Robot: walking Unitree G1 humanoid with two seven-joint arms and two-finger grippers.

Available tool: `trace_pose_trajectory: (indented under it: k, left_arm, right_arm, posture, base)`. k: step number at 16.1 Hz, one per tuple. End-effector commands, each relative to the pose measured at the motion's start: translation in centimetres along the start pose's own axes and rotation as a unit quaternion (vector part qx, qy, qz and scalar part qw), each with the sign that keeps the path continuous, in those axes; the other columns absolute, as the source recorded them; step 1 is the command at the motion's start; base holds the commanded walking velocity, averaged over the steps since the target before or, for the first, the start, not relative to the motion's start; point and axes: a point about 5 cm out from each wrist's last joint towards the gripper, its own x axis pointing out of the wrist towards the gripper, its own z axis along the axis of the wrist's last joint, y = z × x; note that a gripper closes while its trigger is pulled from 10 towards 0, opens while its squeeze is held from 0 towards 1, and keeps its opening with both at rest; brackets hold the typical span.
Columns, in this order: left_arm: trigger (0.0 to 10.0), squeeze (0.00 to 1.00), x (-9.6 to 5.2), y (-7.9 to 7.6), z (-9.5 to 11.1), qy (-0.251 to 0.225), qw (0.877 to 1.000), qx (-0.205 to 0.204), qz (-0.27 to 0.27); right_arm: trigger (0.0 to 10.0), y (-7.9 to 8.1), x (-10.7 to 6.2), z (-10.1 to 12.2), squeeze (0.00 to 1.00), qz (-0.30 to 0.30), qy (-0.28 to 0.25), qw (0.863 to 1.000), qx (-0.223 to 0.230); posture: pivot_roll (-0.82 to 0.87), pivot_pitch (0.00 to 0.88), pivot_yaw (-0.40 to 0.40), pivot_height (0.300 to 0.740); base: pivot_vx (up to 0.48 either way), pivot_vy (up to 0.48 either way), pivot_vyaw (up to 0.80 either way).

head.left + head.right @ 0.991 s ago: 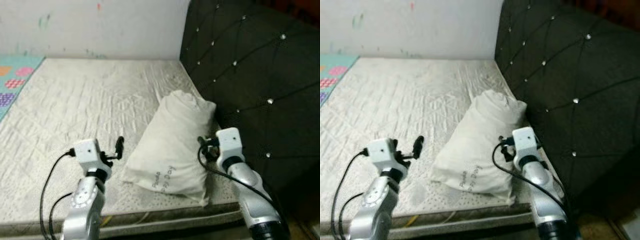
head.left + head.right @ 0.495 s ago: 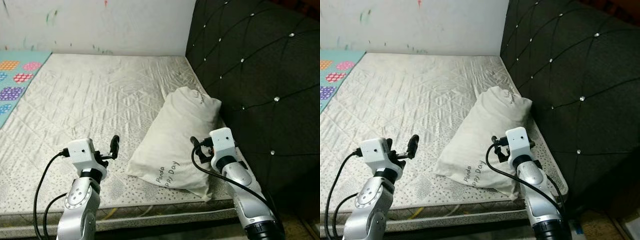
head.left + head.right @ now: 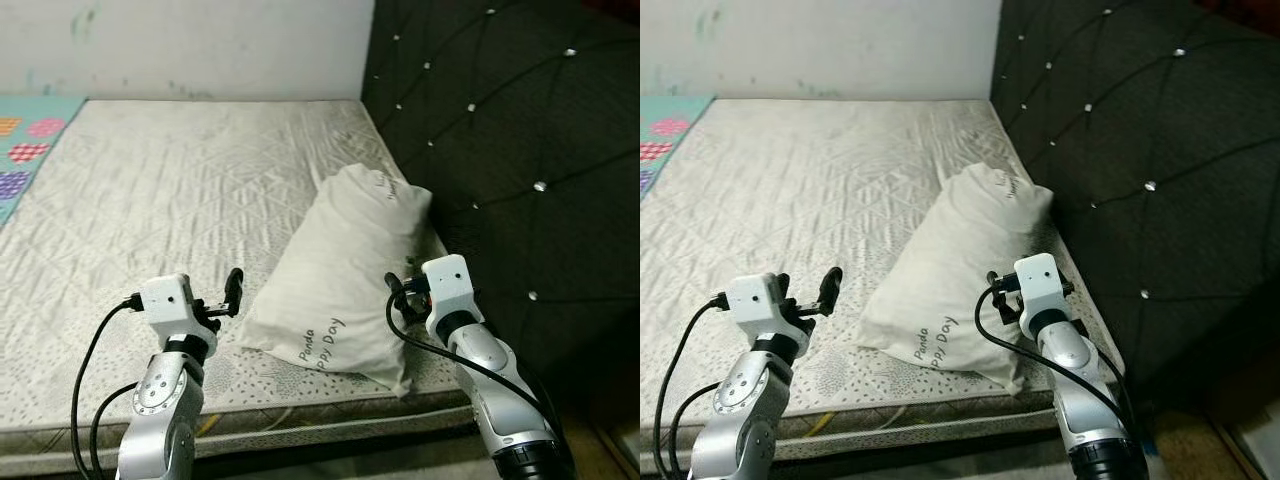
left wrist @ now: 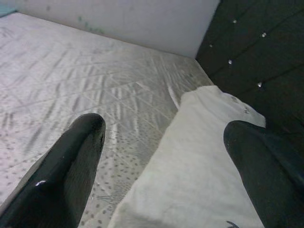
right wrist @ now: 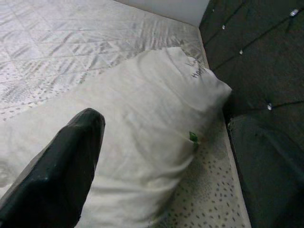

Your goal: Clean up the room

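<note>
Both tools [image 4: 161, 142] [image 5: 175, 156] raised, fingers apart

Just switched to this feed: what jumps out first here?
A white pillow lies on the bare quilted mattress, one end against the black tufted headboard. The left gripper and right gripper flank its near end, both open.

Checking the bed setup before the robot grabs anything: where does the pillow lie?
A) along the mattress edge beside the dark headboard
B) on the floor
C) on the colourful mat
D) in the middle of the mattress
A: the pillow lies on the mattress, right beside the dark tufted headboard.
</note>
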Motion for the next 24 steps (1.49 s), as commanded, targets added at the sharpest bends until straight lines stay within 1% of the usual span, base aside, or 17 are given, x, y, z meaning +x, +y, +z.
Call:
trace_pose_trajectory:
  k: [1,8,11,15,17,18,22,24]
  left_arm:
    - [10.0,0.0,0.07,-0.3,0.16,-0.007,1.0,0.0,-0.012]
    - [10.0,0.0,0.2,-0.44,-0.01,-0.002,1.0,0.003,-0.013]
    - [10.0,0.0,0.29,-0.07,-0.37,0.011,1.0,0.006,0.007]
    - [10.0,0.0,0.35,-0.1,-0.34,0.01,1.0,0.005,0.003]
    - [10.0,0.0,0.36,0.07,-0.33,0.011,1.0,0.01,0.013]
    - [10.0,0.0,0.4,0.21,-0.34,0.011,1.0,0.013,0.02]
    - [10.0,0.0,0.47,0.29,-0.36,0.012,1.0,0.014,0.023]
    - [10.0,0.0,0.51,0.32,-0.42,0.014,1.0,0.011,0.024]
  right_arm:
    - [10.0,-0.35,0.13,0.22,0.0,-0.006,-0.005,1.0,-0.003]
    - [10.0,-0.51,0.27,0.36,0.0,-0.006,-0.008,1.0,-0.007]
    - [10.0,-0.67,0.21,0.31,0.0,-0.007,-0.008,1.0,-0.009]
    - [10.0,-0.76,0.14,0.12,0.0,-0.007,-0.007,1.0,-0.01]
    - [10.0,-0.57,0.15,0.32,0.0,0.006,-0.013,1.0,-0.026]
    - [10.0,-0.33,0.19,0.51,0.0,0.014,-0.018,0.999,-0.043]
    - [10.0,-0.19,0.32,0.8,0.0,0.013,-0.022,0.999,-0.039]
    - [10.0,-0.15,0.44,0.78,0.0,0.012,-0.022,0.999,-0.033]
  posture:
    - [-0.17,0.0,-0.054,0.74]
    - [-0.18,0.0,-0.057,0.74]
    - [-0.18,0.0,-0.058,0.74]
    - [-0.18,0.0,-0.059,0.74]
    - [-0.18,0.0,-0.059,0.74]
    - [-0.18,0.0,-0.061,0.74]
    - [-0.18,0.0,-0.064,0.74]
    - [-0.18,0.0,-0.06,0.74]
  base:
    - [0.296,0.0,0.0]
    - [0.347,0.0,-0.37]
    - [0.0,0.0,0.0]
    - [0.0,0.0,0.0]
    - [0.0,0.0,0.0]
    - [0.0,0.0,0.8]
    - [0.0,0.0,0.8]
    - [0.0,0.0,0.27]
